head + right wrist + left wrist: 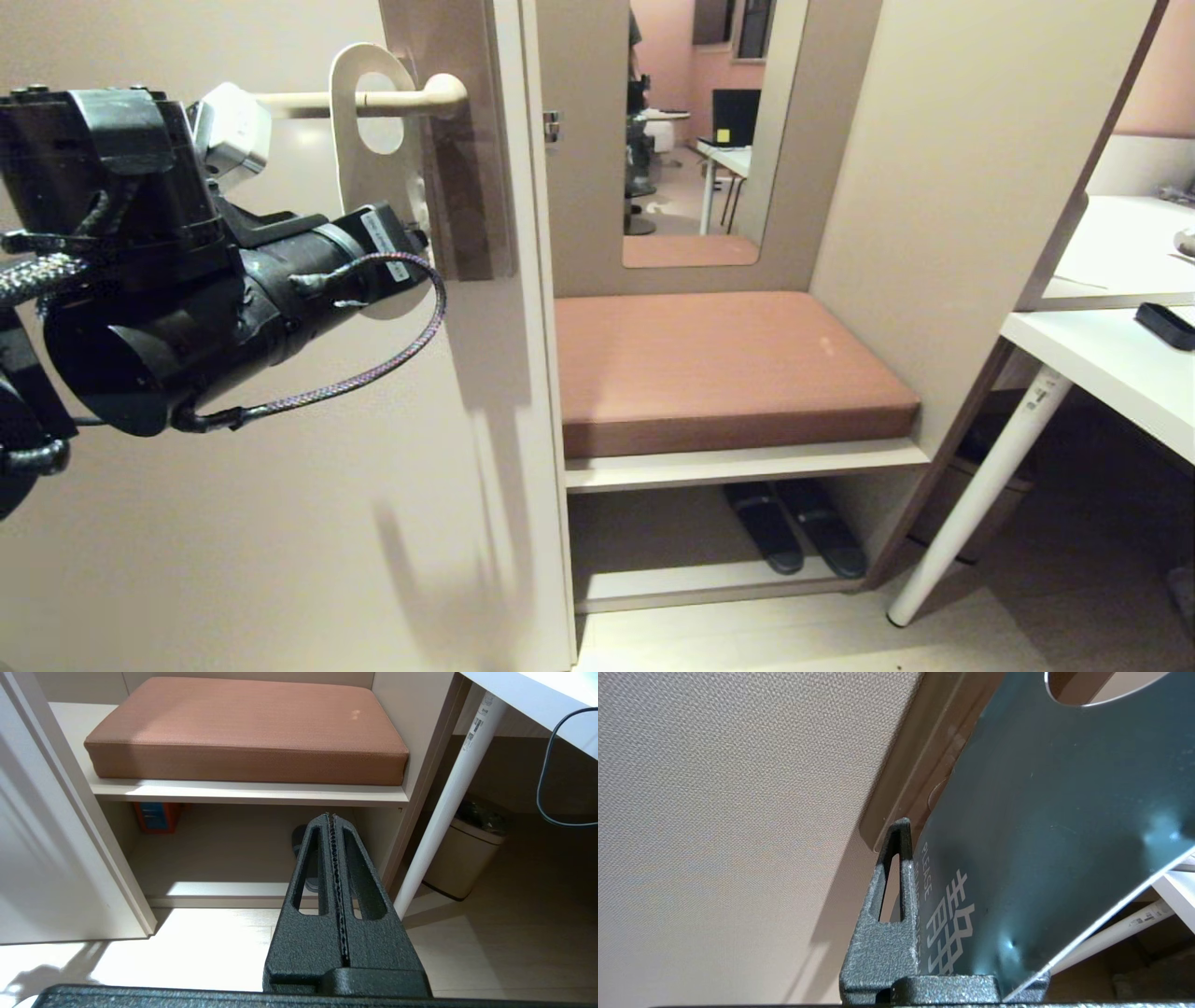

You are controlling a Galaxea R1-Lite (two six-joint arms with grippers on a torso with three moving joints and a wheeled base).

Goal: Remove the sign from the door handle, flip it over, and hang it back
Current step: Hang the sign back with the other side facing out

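Looking from the head, I see the sign (pixel 372 168) hanging on the door handle (pixel 373 101), its round hole over the lever and its white face toward me. My left gripper (pixel 415 245) is at the sign's lower end, beside the brown backplate (pixel 467 187).

From the left wrist, the blue face of the sign (pixel 1055 826) sits between the jaws, and one finger (pixel 896 896) presses on it. The jaws are pinched on the card.

From the right wrist, my right gripper (pixel 334 826) is squeezed tight with nothing in it. It hangs near the bench with the brown cushion (pixel 247 728)
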